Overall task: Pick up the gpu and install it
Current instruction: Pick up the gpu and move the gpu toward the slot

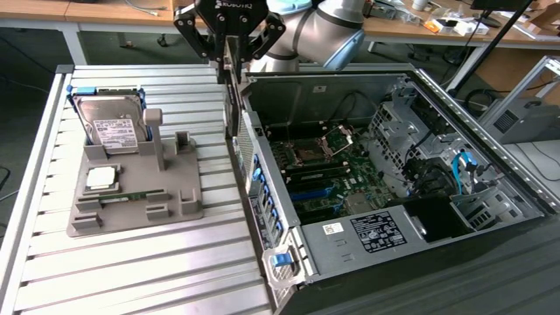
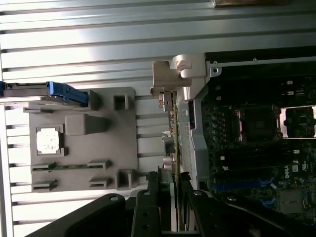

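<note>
So the gpu (image 1: 232, 88) is hanging straight down out of the tool (image 1: 231, 58), seen edge-on like a thin dark slab. The tool is pinching it from both flat faces, with the fingers closed in on the card's upper edge and the rest of the card dangling below. From the wrist view the gpu (image 2: 174, 143) is running out from between the fingers (image 2: 150, 197) of the tool (image 2: 169, 186), with its silvery end bracket (image 2: 165, 79) sitting at the far end.

Directly under the tool, the card is lining up along the near wall of the open computer case (image 1: 490, 170), just beside that wall (image 2: 197, 123). I honestly can't tell if it's touching the metal or not. It isn't sitting in any slot. The motherboard (image 1: 324, 177) is lying down inside the case, below the tool and off to one side of it, and it's showing in the wrist view too (image 2: 256, 123).

On the other side of the tool, away from the case, a grey holder (image 1: 175, 197) is resting on the slatted metal table (image 1: 131, 275). It's carrying a hard drive (image 1: 112, 128) propped upright, a square silvery chip (image 1: 101, 177) and a narrow green memory stick (image 1: 131, 195), all well apart from the tool. The wrist view is showing the same holder (image 2: 89, 148).

The grey robot arm (image 1: 324, 26) is reaching in from behind the case.
</note>
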`<state>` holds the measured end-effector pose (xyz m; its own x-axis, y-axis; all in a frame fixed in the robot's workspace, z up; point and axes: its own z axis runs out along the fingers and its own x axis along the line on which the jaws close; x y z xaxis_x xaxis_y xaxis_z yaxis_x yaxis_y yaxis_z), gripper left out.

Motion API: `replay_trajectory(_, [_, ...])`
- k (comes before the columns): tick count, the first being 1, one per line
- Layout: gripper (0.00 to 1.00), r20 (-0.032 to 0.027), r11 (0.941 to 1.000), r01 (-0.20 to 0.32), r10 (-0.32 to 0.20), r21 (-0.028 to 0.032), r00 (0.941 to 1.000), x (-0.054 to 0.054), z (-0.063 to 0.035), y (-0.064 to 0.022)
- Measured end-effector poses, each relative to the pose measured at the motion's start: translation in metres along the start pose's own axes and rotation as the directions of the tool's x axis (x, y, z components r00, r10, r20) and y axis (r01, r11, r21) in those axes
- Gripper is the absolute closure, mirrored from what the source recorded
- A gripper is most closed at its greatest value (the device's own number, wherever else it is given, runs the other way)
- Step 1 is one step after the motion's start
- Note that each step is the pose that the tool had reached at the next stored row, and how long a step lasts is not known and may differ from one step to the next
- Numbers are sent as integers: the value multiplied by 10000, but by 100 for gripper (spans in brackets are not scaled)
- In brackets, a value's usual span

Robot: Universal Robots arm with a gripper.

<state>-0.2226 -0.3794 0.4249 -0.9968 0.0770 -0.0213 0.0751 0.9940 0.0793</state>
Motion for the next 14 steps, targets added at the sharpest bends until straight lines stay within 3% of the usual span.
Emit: replay_trajectory(14, [73, -1, 10000, 0, 0, 1, 10000, -118, 2, -1])
